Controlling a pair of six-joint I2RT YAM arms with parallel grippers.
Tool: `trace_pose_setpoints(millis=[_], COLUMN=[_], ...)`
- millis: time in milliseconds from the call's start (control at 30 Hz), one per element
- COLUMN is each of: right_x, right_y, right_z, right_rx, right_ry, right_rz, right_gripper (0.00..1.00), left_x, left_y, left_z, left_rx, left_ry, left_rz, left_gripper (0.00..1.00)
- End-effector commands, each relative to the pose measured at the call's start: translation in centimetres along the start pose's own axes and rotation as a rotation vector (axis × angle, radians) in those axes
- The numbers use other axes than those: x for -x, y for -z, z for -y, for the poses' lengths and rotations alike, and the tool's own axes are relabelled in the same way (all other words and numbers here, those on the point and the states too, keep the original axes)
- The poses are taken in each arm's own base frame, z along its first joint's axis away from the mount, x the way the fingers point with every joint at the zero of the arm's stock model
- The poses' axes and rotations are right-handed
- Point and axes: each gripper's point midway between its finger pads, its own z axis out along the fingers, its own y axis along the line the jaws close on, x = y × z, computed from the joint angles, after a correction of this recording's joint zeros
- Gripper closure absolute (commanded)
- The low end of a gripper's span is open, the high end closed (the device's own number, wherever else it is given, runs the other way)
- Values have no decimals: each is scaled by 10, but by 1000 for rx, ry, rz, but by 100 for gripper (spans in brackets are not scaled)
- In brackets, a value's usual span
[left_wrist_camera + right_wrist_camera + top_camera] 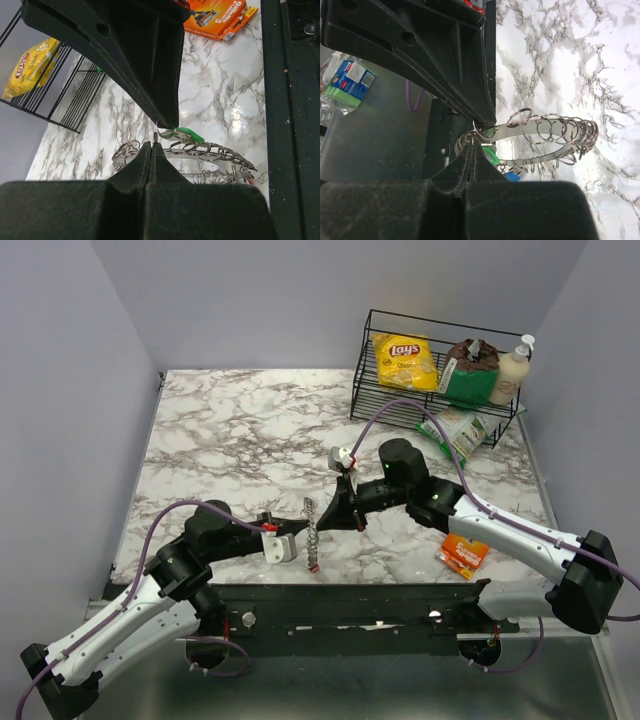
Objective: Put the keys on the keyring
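Grey walls enclose our marbled desk; the wire basket holds a chips bag. We see the left gripper and right gripper pinched shut on the keyring.

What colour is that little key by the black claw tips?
The key is green, clearest in left wrist view.

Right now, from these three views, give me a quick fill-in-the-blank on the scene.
1. The left gripper and right gripper are both ____ on the keyring.
2. The key beside the keyring has a ____ head.
3. The Lay's bag sits in the wire ____.
Missing: shut; green; basket.
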Motion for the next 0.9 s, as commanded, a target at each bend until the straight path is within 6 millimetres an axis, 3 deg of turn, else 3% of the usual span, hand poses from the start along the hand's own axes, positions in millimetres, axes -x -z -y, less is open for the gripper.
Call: trace_pose_setpoints(millis=[0,867], right_x=[10,14], right_y=[-3,1], right_z=[4,10], right_rx=[-21,-83], right_ry=[34,47], right_rz=[10,22], right_gripper=[99,99], left_x=[17,21], left_y=[0,-1], left_z=[-2,4], left_rx=[-6,-41], left_ry=[-25,-10], left_rz=[64,87], left_gripper=[100,100])
